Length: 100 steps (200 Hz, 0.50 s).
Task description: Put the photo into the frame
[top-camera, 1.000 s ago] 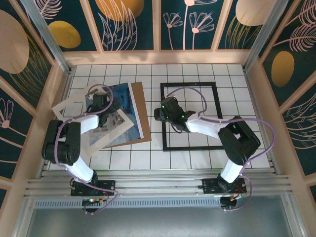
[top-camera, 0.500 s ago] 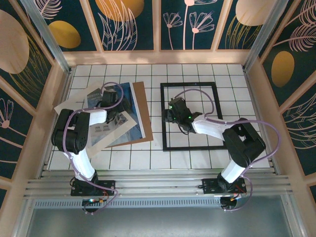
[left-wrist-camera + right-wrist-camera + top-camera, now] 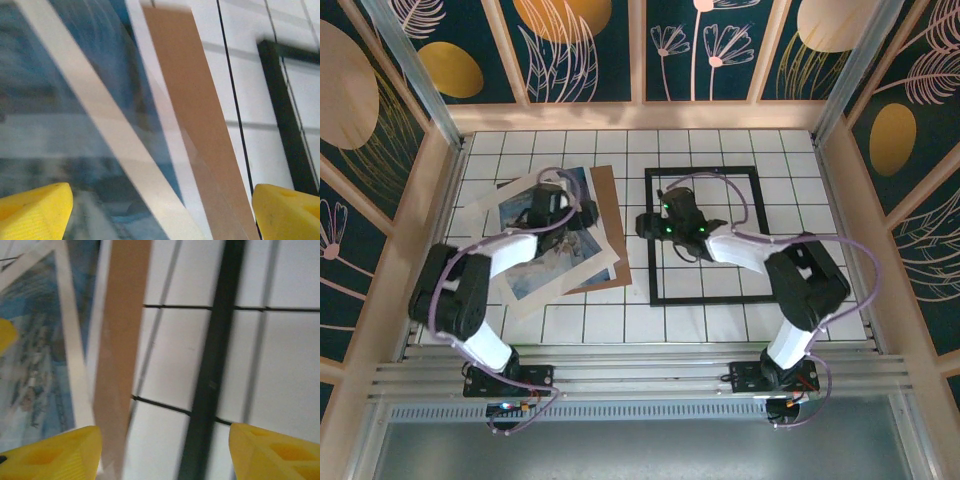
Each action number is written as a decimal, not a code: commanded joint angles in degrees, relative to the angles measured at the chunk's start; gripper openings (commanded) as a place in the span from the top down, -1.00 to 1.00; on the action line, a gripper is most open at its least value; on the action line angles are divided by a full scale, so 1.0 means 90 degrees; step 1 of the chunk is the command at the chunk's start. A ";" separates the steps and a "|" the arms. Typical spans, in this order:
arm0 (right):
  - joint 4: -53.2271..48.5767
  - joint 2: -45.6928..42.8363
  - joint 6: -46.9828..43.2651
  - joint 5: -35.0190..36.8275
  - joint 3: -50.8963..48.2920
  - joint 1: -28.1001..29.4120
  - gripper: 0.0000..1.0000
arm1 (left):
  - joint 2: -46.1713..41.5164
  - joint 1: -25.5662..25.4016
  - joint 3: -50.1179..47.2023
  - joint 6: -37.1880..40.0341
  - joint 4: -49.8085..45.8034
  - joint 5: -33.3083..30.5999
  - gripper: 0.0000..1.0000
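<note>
The blue photo (image 3: 534, 272) lies left of centre on the tiles, partly under a white mat border (image 3: 592, 268) and on a brown backing board (image 3: 606, 200). The black frame (image 3: 705, 172) lies flat to the right with bare tiles inside it. My left gripper (image 3: 585, 215) hovers open over the right edge of the stack; in its wrist view the left gripper (image 3: 160, 215) straddles photo (image 3: 55, 130), mat (image 3: 115, 135) and board (image 3: 192, 115). My right gripper (image 3: 642, 225) is open low over the frame's left bar; the right gripper (image 3: 162, 455) has the frame's bar (image 3: 212, 370) between its fingertips.
Wooden walls with dark floral panels close in the tiled floor (image 3: 820, 200) on three sides. A narrow strip of tiles separates the board's right edge from the frame's left bar. The brown board (image 3: 120, 355) and photo (image 3: 35, 355) lie just left of the right gripper.
The white mat has swung round and slid right over the photo. My left gripper moved right to the stack's edge. My right gripper shifted back left to the frame's left bar.
</note>
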 commanded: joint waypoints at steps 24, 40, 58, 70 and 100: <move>-0.0048 0.1415 -0.0382 -0.0793 0.1513 0.0321 -0.48 | -0.0737 0.1564 -0.0517 -0.0585 -0.0632 -0.1274 -0.91; -0.0078 0.1793 -0.0421 -0.0884 0.1908 0.0326 -0.51 | -0.0604 0.2014 -0.0453 -0.0649 -0.0758 -0.1096 -0.92; -0.0238 0.2193 -0.0450 -0.0929 0.2405 0.0325 -0.51 | -0.0447 0.2510 -0.0362 -0.0676 -0.0803 -0.1052 -0.92; -0.0437 0.2497 -0.0424 -0.0975 0.2767 0.0323 -0.50 | -0.0330 0.2820 -0.0316 -0.0695 -0.0805 -0.1016 -0.93; -0.0961 0.3138 -0.0439 -0.1005 0.3567 0.0316 -0.43 | 0.0109 0.3231 -0.0078 -0.0666 -0.0955 -0.0884 -0.92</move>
